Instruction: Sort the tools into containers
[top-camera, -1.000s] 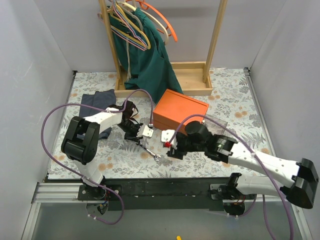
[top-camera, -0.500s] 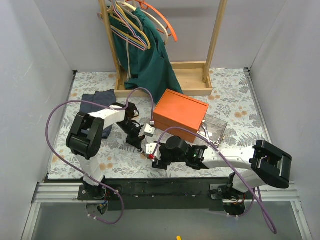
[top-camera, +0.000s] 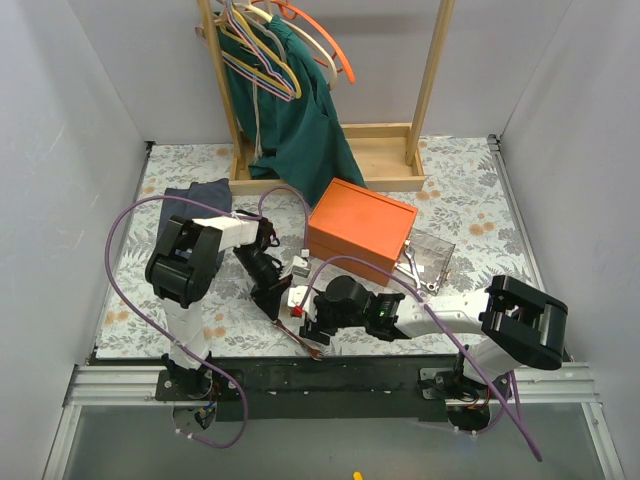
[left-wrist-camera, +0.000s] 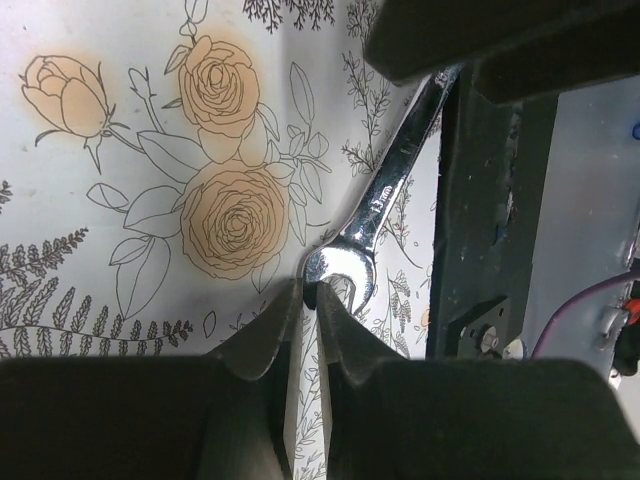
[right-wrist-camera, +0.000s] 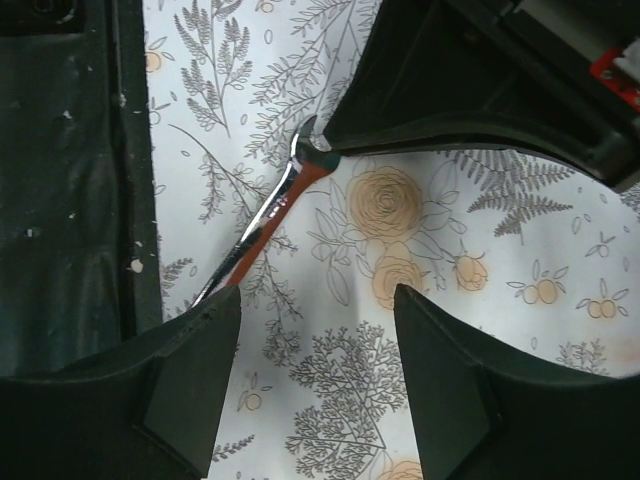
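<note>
We judge the wrench (left-wrist-camera: 385, 195) stiff, thin and slippery; grip mid-shank. Right tool (right-wrist-camera: 318, 295) gapes. The left tool (left-wrist-camera: 312, 298) holds it.

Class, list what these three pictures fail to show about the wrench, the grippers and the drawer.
- Wrench, right wrist view: lower end hidden behind the right gripper finger.
- Size stamp on the wrench, left wrist view: blurred.
- Left gripper, left wrist view: how firmly it pinches the wrench head; its fingertips cover the contact.
- Clear drawer, top view: any contents besides a silver wrench too small to name.
</note>
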